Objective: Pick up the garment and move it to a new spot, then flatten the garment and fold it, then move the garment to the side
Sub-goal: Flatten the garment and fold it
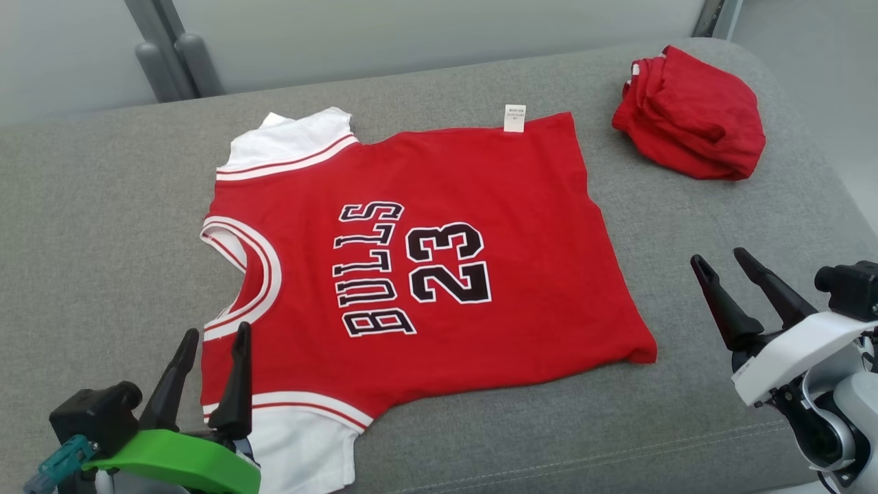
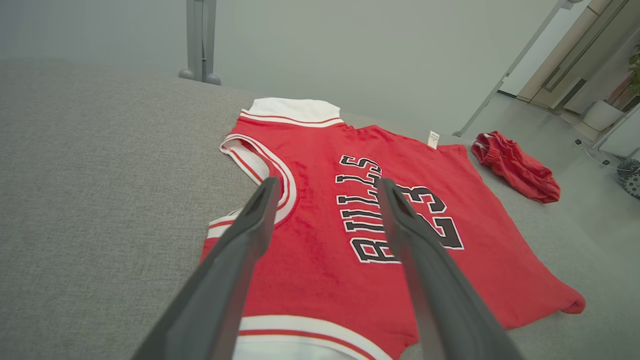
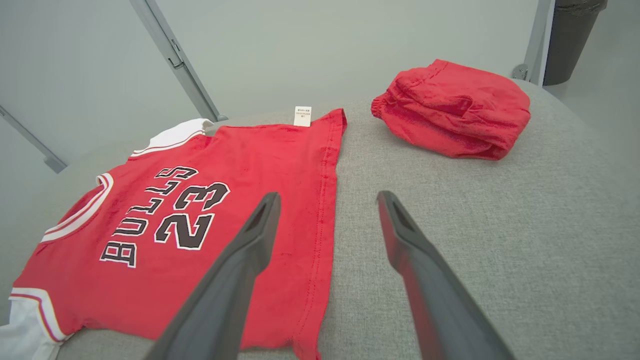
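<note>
The garment [image 1: 439, 226] is a red jersey with white sleeves and "BULLS 23" in black. It lies spread flat in the middle of the grey cushion [image 1: 103, 226], neck toward the left and hem toward the right. The garment [image 2: 320, 250] fills the middle of the left wrist view, and the garment [image 3: 240, 165] lies left of centre in the right wrist view. My left gripper [image 1: 212, 336] stands open at the lower left, its fingertips over the near shoulder, holding nothing. My right gripper [image 1: 720, 257] is open at the lower right, off the hem's near corner.
A bunched red cloth [image 1: 689, 113] lies at the cushion's far right corner, apart from the jersey. A white label [image 1: 514, 118] sticks out of the jersey's far edge. Pale wall panels and grey posts [image 1: 175, 58] stand behind the cushion, whose front edge [image 1: 617, 460] runs below.
</note>
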Robot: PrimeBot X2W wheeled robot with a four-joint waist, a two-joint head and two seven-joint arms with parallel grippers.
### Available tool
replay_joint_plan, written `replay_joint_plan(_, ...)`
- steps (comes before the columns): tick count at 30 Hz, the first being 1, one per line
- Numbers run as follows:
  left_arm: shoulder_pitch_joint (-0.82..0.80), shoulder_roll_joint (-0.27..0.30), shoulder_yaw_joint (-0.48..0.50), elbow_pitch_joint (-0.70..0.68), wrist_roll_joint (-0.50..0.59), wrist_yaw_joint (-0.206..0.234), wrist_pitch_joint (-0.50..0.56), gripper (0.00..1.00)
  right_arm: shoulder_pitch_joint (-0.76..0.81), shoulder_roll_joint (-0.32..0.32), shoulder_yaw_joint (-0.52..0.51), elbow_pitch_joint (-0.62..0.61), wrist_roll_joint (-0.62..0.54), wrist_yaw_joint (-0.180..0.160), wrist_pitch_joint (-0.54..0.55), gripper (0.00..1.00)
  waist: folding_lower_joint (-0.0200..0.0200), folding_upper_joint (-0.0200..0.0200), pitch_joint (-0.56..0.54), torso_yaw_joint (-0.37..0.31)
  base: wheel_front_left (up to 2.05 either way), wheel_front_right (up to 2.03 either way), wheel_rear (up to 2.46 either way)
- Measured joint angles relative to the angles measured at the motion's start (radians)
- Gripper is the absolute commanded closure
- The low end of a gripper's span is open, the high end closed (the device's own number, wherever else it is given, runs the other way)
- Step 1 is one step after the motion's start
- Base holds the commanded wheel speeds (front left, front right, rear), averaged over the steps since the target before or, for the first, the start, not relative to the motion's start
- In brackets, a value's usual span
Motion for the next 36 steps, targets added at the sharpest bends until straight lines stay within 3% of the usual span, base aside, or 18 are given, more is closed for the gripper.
replay_joint_plan(12, -0.007, -0.029, -0.051, 0.078, 0.093, 0.008, -0.062, 0.0, -0.026, 0.033, -0.023, -0.02, -0.176, -0.055, -0.033, 0.0, 0.0, 0.0, -0.057, -0.016, 0.0, 0.0, 0.0)
replay_joint_plan(26, -0.007, -0.06, -0.026, 0.133, 0.119, 0.029, -0.145, 0.0, 0.008, 0.135, -0.136, -0.054, -0.216, -0.064, -0.041, 0.0, 0.0, 0.0, -0.06, -0.012, 0.0, 0.0, 0.0)
replay_joint_plan(36, -0.007, -0.064, -0.029, 0.156, 0.133, 0.031, -0.171, 0.0, 0.031, 0.163, -0.176, -0.072, -0.262, -0.064, -0.041, 0.0, 0.0, 0.0, -0.056, -0.01, 0.0, 0.0, 0.0)
